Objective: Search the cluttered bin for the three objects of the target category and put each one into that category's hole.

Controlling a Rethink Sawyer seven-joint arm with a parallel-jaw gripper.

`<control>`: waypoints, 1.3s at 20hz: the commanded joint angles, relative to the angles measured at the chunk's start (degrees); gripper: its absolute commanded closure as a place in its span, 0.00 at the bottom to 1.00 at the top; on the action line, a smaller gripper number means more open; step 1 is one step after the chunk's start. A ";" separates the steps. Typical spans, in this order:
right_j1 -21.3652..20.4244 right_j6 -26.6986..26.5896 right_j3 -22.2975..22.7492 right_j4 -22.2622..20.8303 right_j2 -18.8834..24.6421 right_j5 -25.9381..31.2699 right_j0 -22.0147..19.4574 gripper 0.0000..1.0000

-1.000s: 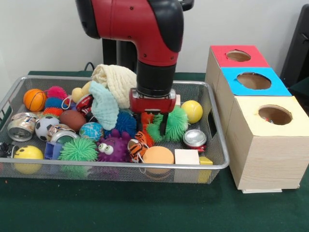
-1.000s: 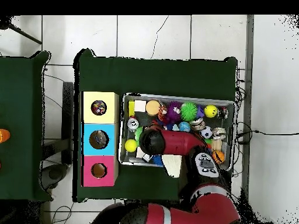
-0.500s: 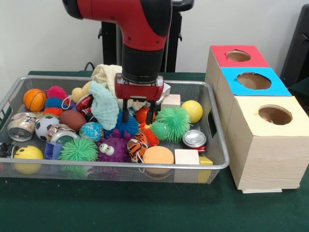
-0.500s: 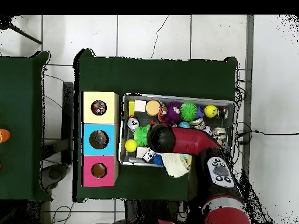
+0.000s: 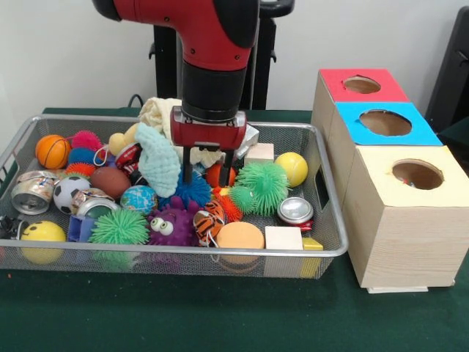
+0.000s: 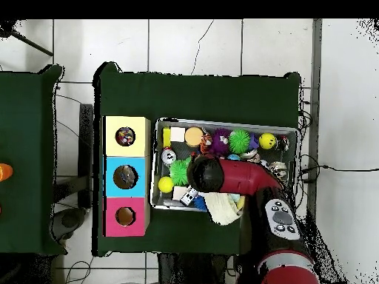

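Note:
The wire mesh bin point(image 5: 183, 249) is full of small toys and also shows in the overhead view point(image 6: 226, 123). The orange tiger-striped toy point(image 5: 209, 222) with a white string loop lies near the bin's front rim, between a purple googly-eyed creature point(image 5: 170, 226) and an orange disc point(image 5: 240, 236). My gripper point(image 5: 207, 173) hangs open and empty over the bin's middle, above a blue spiky ball point(image 5: 192, 189) and a red ball point(image 5: 216, 176), up and behind the tiger toy. In the overhead view the arm point(image 6: 222, 176) hides the gripper.
Three boxes with holes stand right of the bin: red point(image 5: 363, 85), blue point(image 5: 386, 122), cream point(image 5: 418, 174). A green spiky ball point(image 5: 258, 187), yellow ball point(image 5: 292, 169), can point(image 5: 295, 210), wooden blocks point(image 5: 283, 237), cloths point(image 5: 157, 158) and a basketball point(image 5: 53, 150) fill the bin.
The gripper rose out of the green spiky ball and moved left in the front view, empty. The toys around it settled slightly.

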 commanded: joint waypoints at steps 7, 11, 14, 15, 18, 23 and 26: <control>5.05 3.67 -3.73 -0.72 5.75 -1.95 -1.76 0.00; 6.61 4.10 -4.35 -1.21 5.69 -3.95 -1.98 0.00; 7.50 3.79 -5.19 -1.51 5.87 -4.57 -2.22 0.00; 7.55 3.72 -5.51 -1.51 5.87 -4.56 -2.20 0.00; 6.85 3.40 -6.49 -1.16 5.85 -3.25 -1.83 0.00; 6.97 1.48 -9.91 -0.47 6.60 1.01 -1.69 0.00; 7.15 1.27 -10.34 -0.44 6.81 1.42 -1.98 0.00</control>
